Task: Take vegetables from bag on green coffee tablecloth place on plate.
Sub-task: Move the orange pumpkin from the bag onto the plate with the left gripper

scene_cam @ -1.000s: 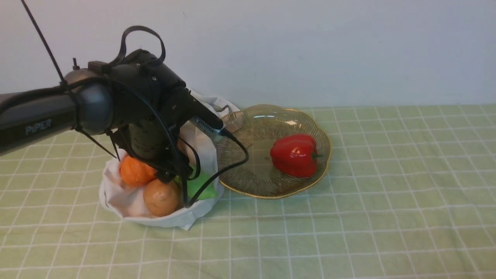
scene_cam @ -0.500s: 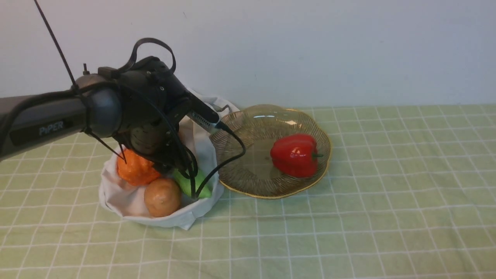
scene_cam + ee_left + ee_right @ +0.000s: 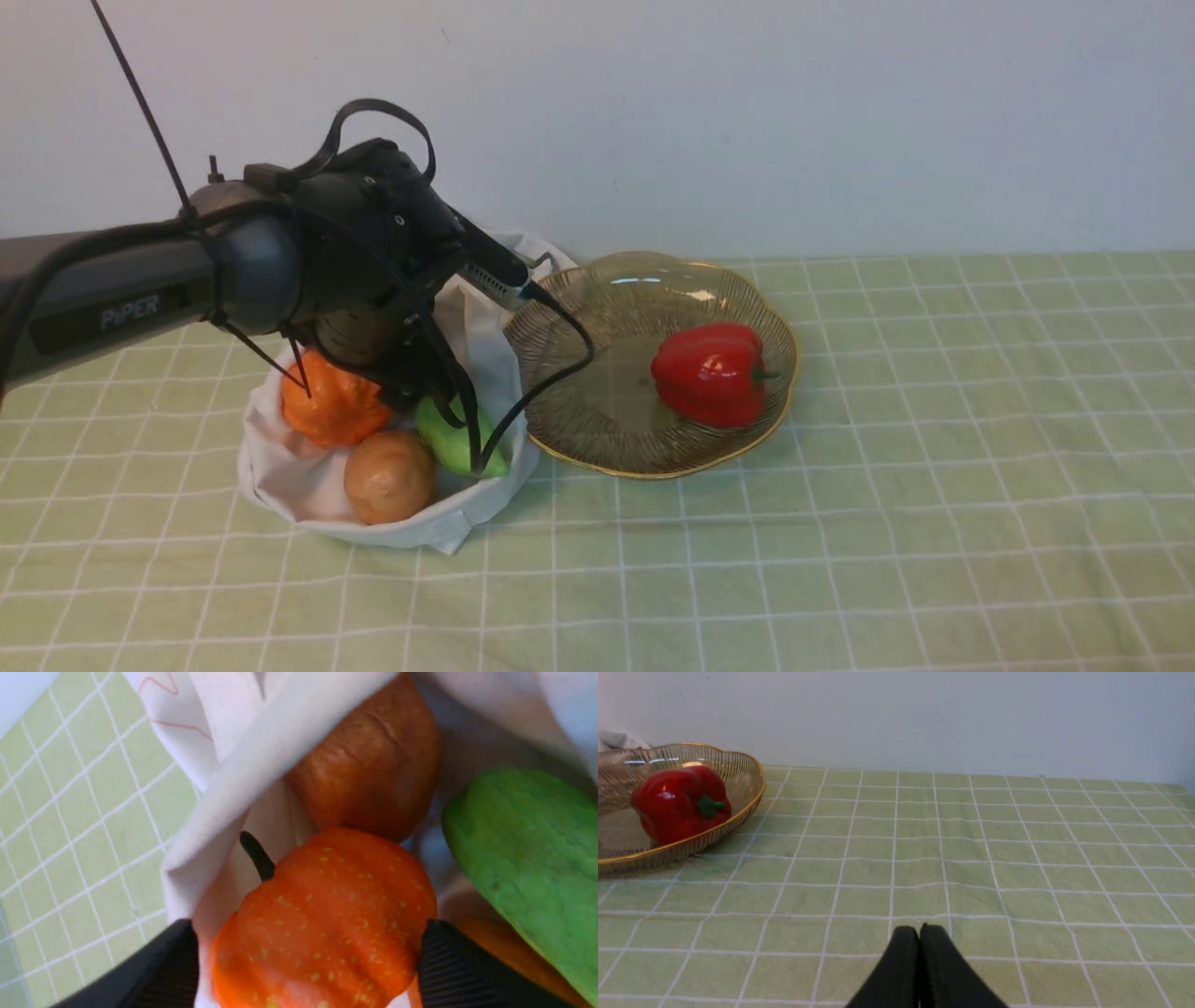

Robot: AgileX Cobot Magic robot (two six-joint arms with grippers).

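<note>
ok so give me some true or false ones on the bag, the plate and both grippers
1. A red pepper lies on the plate. True.
2. The pumpkin lies on the plate. False: it is in the bag, between the open fingers of the left gripper.
3. The right gripper is shut, over bare tablecloth. True.
4. The bag holds one vegetable. False: a pumpkin, a potato and a green gourd all show in it.
</note>
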